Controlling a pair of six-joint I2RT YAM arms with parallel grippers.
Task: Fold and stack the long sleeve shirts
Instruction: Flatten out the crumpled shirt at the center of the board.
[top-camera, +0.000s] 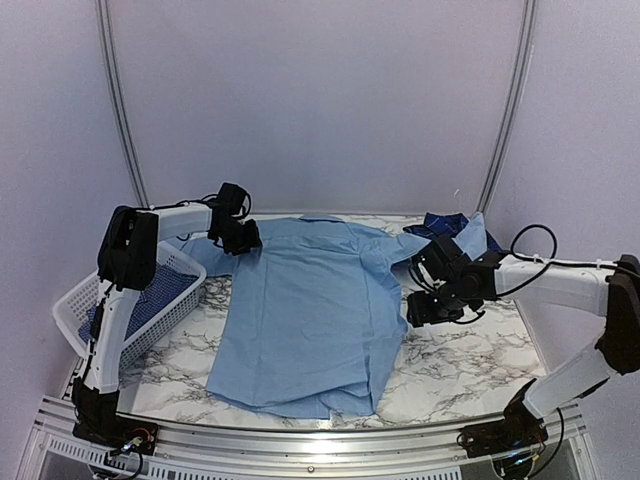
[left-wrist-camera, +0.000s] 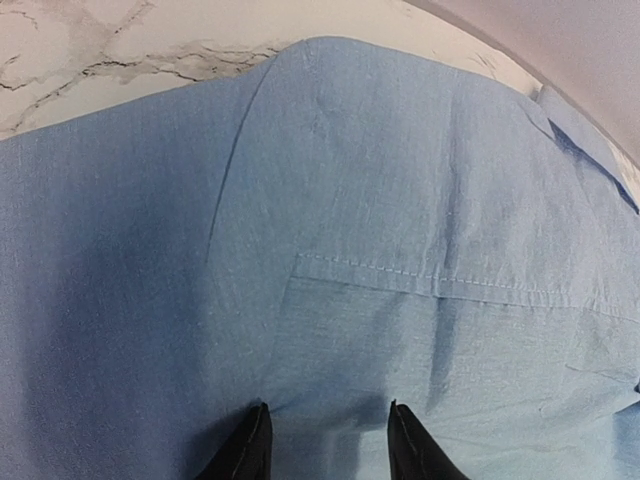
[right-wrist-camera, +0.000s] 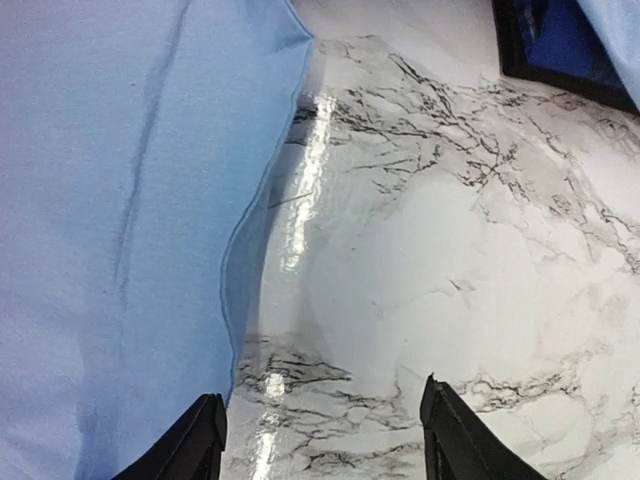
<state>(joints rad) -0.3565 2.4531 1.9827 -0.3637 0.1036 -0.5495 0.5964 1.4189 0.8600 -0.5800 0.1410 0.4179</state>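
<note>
The plain light blue long sleeve shirt (top-camera: 305, 315) lies spread flat in the middle of the marble table (top-camera: 470, 350). My left gripper (top-camera: 238, 238) is at its far left shoulder. In the left wrist view the left gripper (left-wrist-camera: 328, 412) stands open, tips down on the cloth (left-wrist-camera: 380, 200), nothing pinched between them. My right gripper (top-camera: 420, 308) hovers just off the shirt's right edge. In its wrist view the right gripper (right-wrist-camera: 325, 405) is open over bare marble, with the shirt's hem (right-wrist-camera: 120, 220) by its left finger. A dark navy shirt (top-camera: 448, 224) sits bunched at the back right.
A white basket (top-camera: 72, 310) stands at the left table edge with a blue-and-white check shirt (top-camera: 155, 292) inside. The navy shirt (right-wrist-camera: 560, 40) shows at the top right of the right wrist view. One light blue sleeve (top-camera: 472, 236) drapes over the navy shirt.
</note>
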